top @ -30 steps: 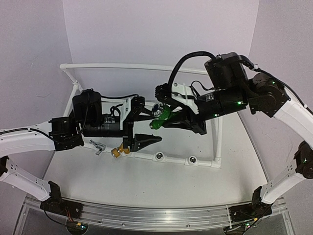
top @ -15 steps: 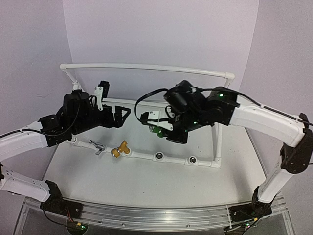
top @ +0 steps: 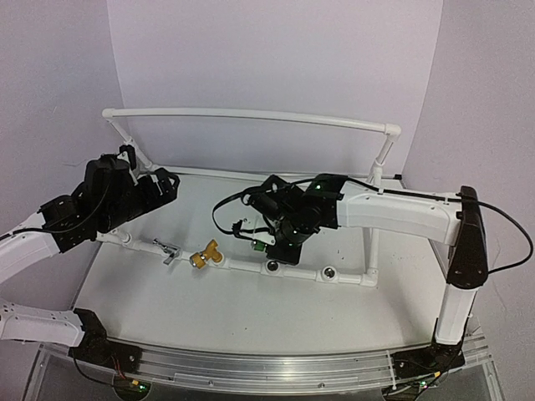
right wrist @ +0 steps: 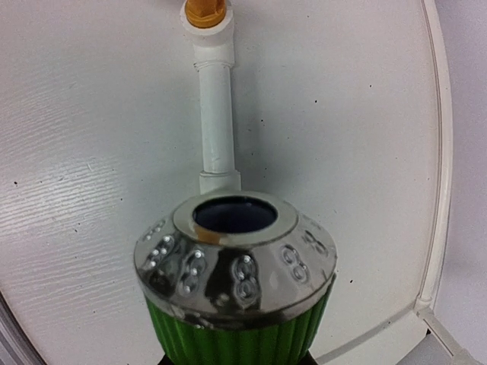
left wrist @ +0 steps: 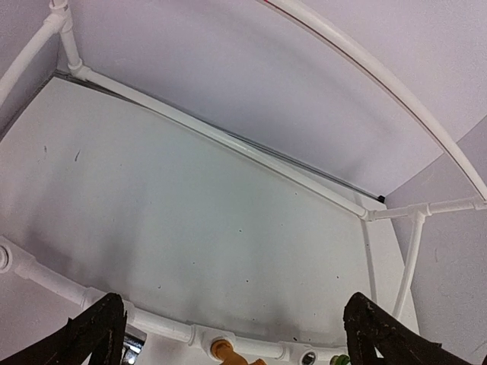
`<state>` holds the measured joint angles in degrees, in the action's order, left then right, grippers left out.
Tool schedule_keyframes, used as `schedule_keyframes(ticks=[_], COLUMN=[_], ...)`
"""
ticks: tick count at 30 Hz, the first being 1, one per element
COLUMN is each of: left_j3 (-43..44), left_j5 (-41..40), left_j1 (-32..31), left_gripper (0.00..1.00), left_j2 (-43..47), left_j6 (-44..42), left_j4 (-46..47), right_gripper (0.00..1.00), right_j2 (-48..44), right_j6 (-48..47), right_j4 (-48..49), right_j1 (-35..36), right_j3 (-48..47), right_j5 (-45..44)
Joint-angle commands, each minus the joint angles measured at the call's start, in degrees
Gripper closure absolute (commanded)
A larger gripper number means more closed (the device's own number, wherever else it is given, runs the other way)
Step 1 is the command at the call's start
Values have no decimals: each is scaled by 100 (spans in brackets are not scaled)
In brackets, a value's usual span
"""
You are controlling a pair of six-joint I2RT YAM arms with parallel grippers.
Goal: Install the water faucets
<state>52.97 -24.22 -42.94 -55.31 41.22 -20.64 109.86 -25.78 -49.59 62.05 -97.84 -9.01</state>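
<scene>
My right gripper [top: 266, 241] is shut on the bright green faucet [top: 261, 243] and holds it just above the front pipe, close to an open socket [top: 272, 266]. The right wrist view shows the green faucet [right wrist: 236, 338] in the lower middle of the frame, chrome threaded end [right wrist: 236, 258] pointing away; the fingers are mostly hidden under it. The brass-yellow faucet [top: 206, 254] stands in the pipe, also seen in the right wrist view [right wrist: 205, 11]. The silver faucet [top: 168, 249] sits on the pipe further left. My left gripper [top: 162, 186] is open and empty, raised behind the pipe; its fingertips [left wrist: 95, 334] are wide apart.
The white pipe frame has a high back rail [top: 251, 114] and a front pipe [right wrist: 215, 114] with a second open socket [top: 329, 273] at its right. A right upright [top: 374, 225] stands beside my right arm. Purple walls enclose the white table [top: 251, 317].
My right arm has stretched out and lowered the green faucet from mid-air down to the front pipe. My left arm has pulled back to the left, away from the brass faucet.
</scene>
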Motion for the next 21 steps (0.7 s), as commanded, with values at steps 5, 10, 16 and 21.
schedule_keyframes(ticks=[5,10,16,21], left_j3=[-264,-188,-104,-69], left_j5=[-260,-172,-153,-60], left_j1=[31,31,31,31], left_gripper=[0,0,0,0], left_j2=[222,132,64,19], left_j6=[688,737,725,579], left_j4=[-493,-561,-599,-530], right_gripper=[100,100,100,100], right_j2=[108,64,111,107], right_j6=[619,788,1076,1149], right_j4=[468,578,822,994], right_j1=[423,422,423,426], right_j3=[146,324,474,561], right_j5=[-550,-555,-771,-880])
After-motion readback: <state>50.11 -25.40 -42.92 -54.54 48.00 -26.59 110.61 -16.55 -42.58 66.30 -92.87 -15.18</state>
